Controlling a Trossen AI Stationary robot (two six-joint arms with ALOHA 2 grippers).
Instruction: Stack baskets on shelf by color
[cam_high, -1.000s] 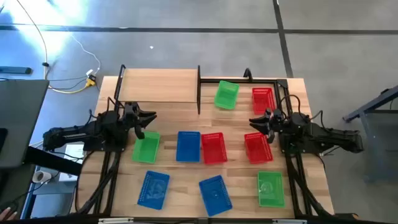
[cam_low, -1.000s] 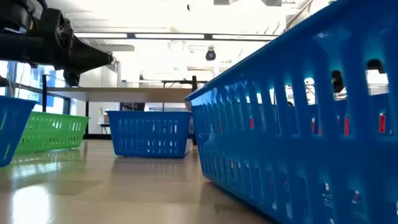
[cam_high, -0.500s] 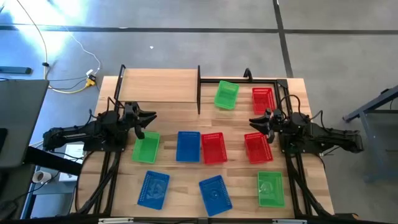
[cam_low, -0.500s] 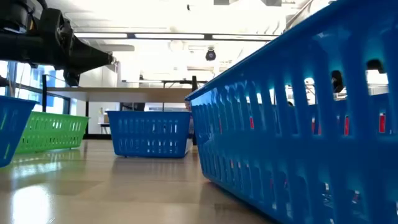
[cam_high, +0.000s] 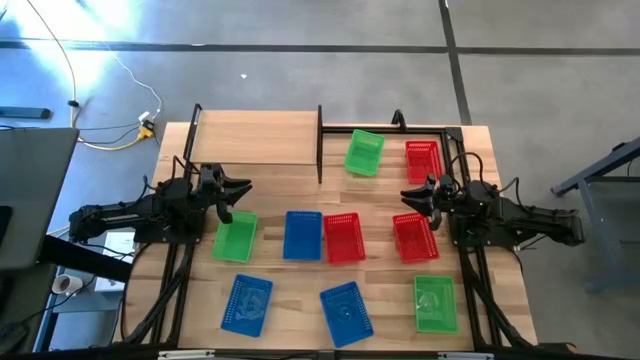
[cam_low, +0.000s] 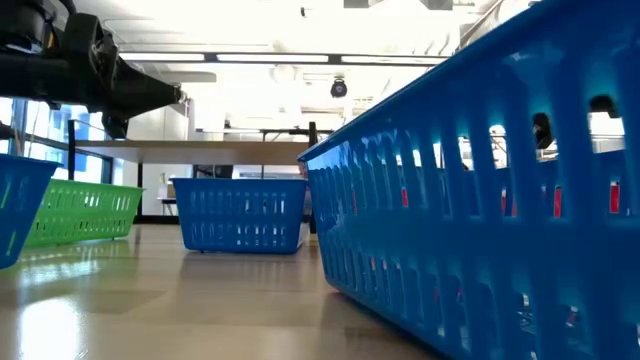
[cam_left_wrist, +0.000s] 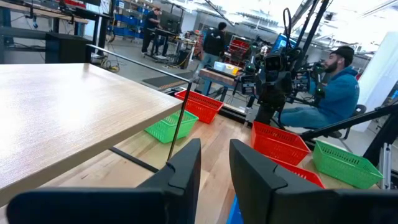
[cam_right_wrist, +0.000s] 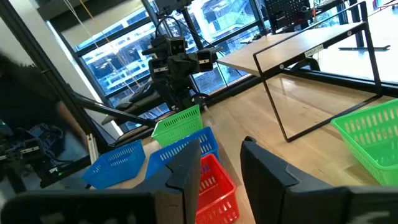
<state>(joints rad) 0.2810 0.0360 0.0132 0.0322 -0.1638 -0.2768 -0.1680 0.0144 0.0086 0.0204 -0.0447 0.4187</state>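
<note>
Several baskets stand on the wooden table. In a middle row are a green one, a blue one and two red ones. At the far right are a green one and a red one. Near the front edge are two blue ones and a green one. The shelf stands bare at the far left. My left gripper hovers open by the green basket's far end. My right gripper hovers open over the right red basket's far end. Both hold nothing.
The shelf's black frame post rises between the shelf and the far green basket. Black arm rails run along both table sides. In the low view a blue basket fills the right. A seated person shows beyond the table.
</note>
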